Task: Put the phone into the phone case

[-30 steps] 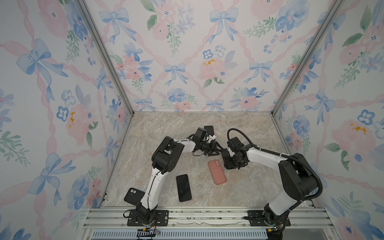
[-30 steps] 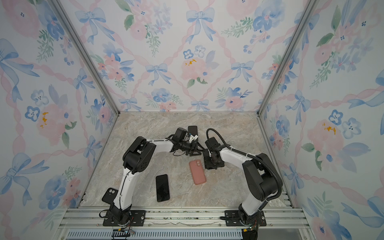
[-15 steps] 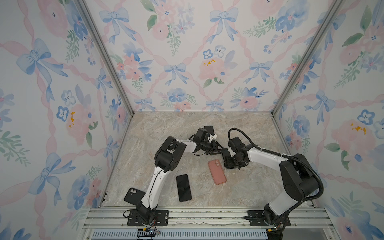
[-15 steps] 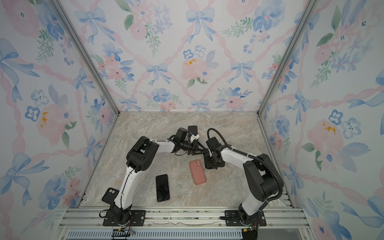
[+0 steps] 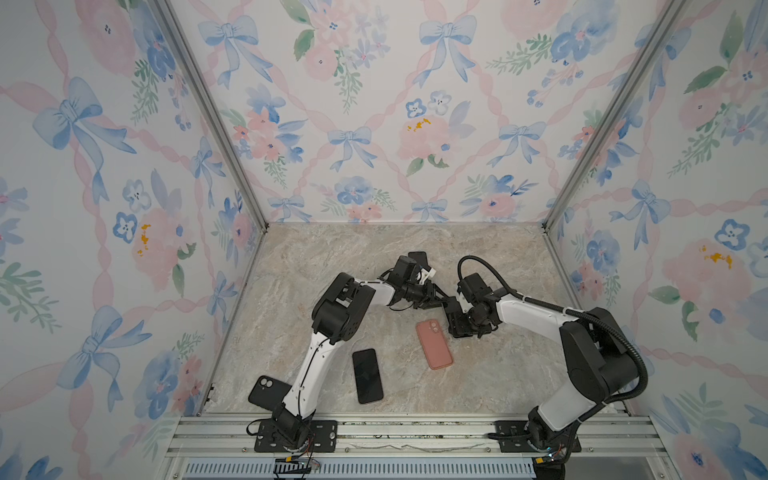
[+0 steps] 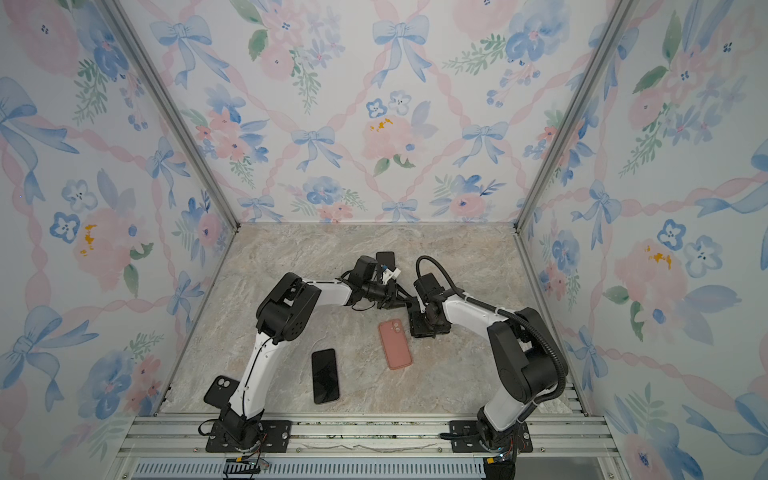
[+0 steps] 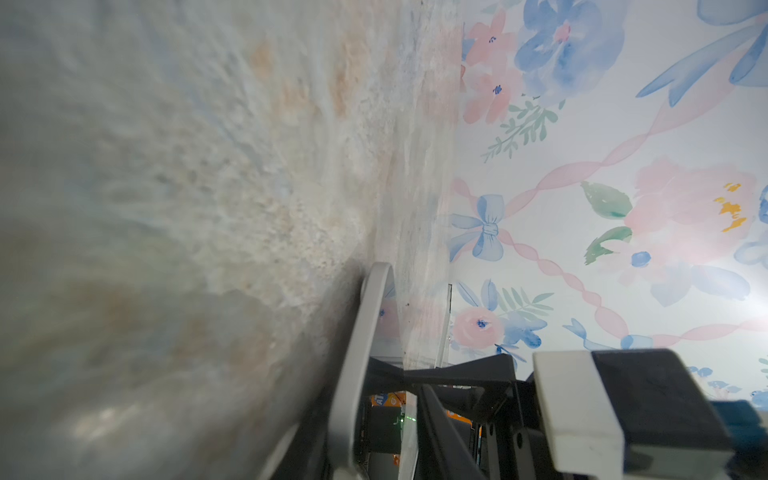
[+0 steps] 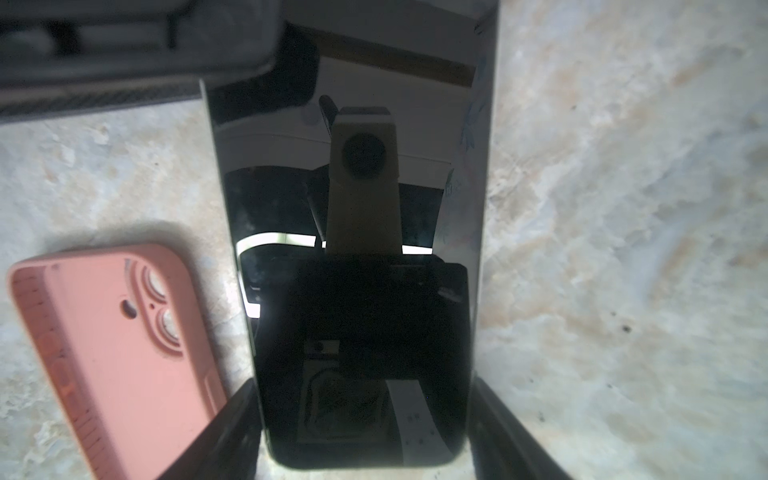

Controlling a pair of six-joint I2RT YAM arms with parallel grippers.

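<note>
A black phone [image 8: 353,270] lies screen up just over the marble floor, with my right gripper [image 8: 365,415] shut on its long sides near one end. The salmon-pink phone case [image 5: 434,345] [image 8: 116,353] lies open side up beside it, camera holes toward the arms. In both top views the two grippers meet mid-table: right gripper [image 5: 457,322] [image 6: 419,324], left gripper [image 5: 440,298] [image 6: 401,298]. My left gripper [image 7: 386,399] stands at the phone's far end, turned on its side. The phone's grey edge [image 7: 361,332] runs between its jaws, with a gap still showing above the glass.
A second black phone [image 5: 368,376] lies screen up toward the front. A black case with two camera holes [image 5: 266,392] rests at the front left corner by the left arm's base. Another dark flat object [image 5: 417,257] lies behind the left wrist. Floral walls enclose three sides.
The left gripper's jaws have narrowed around the phone's far end, and the left wrist has edged slightly toward the right gripper. The right arm has held still with the phone.
</note>
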